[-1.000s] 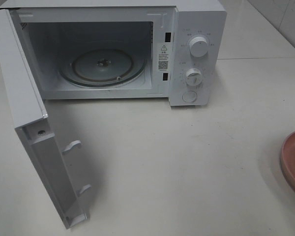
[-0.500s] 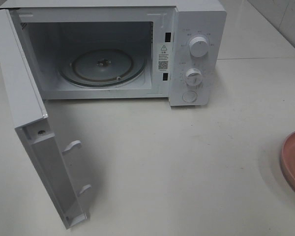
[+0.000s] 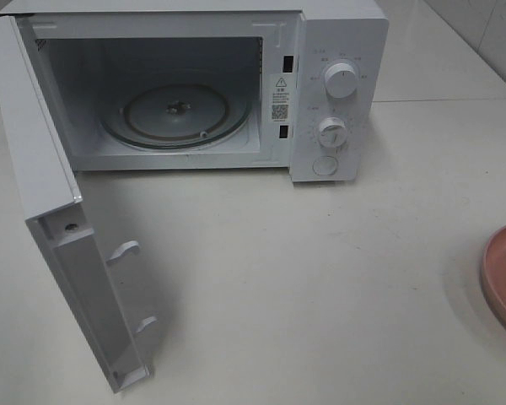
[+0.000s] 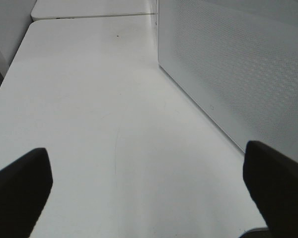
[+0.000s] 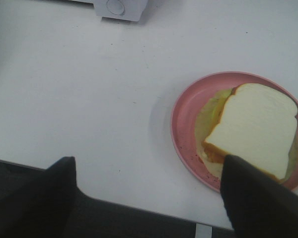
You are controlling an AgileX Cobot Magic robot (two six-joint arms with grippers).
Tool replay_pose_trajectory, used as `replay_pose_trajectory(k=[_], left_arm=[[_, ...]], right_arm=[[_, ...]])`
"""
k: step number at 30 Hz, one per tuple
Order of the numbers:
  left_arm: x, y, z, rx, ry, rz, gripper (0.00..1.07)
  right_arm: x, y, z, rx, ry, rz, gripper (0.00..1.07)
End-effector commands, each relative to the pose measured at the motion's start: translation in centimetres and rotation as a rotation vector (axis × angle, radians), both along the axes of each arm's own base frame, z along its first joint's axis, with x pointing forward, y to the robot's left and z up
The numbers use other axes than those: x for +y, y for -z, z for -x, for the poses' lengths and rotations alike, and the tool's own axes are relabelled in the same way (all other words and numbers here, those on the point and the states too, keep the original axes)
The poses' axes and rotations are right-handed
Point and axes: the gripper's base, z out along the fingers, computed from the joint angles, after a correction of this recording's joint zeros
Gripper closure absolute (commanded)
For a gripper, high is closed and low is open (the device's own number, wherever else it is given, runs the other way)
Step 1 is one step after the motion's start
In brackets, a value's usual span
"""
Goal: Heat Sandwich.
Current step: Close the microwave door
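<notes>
The broad white worktop (image 3: 320,287) carries everything I see, and at its far side stands the boxy white microwave oven (image 3: 337,51), the biggest thing on it. Its white door (image 3: 51,219) is swung wide open towards the near left, showing two hook latches on its inner edge, and my left wrist camera sees the door's dotted outer panel (image 4: 238,64) close alongside my left arm. Inside the open cavity lies the round clear glass turntable (image 3: 175,114), bare. On the control panel at the oven's right sit two round white dials, the upper dial (image 3: 341,80) above the lower dial (image 3: 331,131), with a round white button (image 3: 325,165) beneath them. At the worktop's right edge rests the round pink plate (image 5: 181,124), only its rim showing in the high view (image 3: 493,270). On it lies the sandwich (image 5: 256,129), white bread with a tan crust and pale yellow-green filling spilling out around it, well apart from the oven. My left gripper (image 4: 149,183) hangs just above the bare worktop with its dark fingers (image 4: 20,188) spread wide, holding nothing. My right gripper (image 5: 149,198) hovers near the plate's edge, its fingers (image 5: 258,198) apart and empty, one over the sandwich's near corner.
</notes>
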Motion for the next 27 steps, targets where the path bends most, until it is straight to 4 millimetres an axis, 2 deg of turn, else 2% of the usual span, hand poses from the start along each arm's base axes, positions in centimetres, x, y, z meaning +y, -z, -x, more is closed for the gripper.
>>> replay_pose_trajectory(k=[1, 12, 19, 27], left_arm=[[0.0, 0.1, 0.3, -0.020, -0.005, 0.005, 0.05], [0.0, 0.1, 0.3, -0.020, -0.005, 0.005, 0.05], [0.0, 0.1, 0.3, -0.020, -0.005, 0.005, 0.05], [0.0, 0.1, 0.3, -0.020, -0.004, 0.006, 0.05]], right_arm=[[-0.1, 0.7, 0.5, -0.013, 0.027, -0.001, 0.31], [0.4, 3.0, 0.8, -0.118, 0.132, -0.075, 0.31], [0.3, 3.0, 2.0, -0.203, 0.193, -0.084, 0.31], [0.3, 3.0, 2.0, -0.201, 0.203, -0.082, 0.31]])
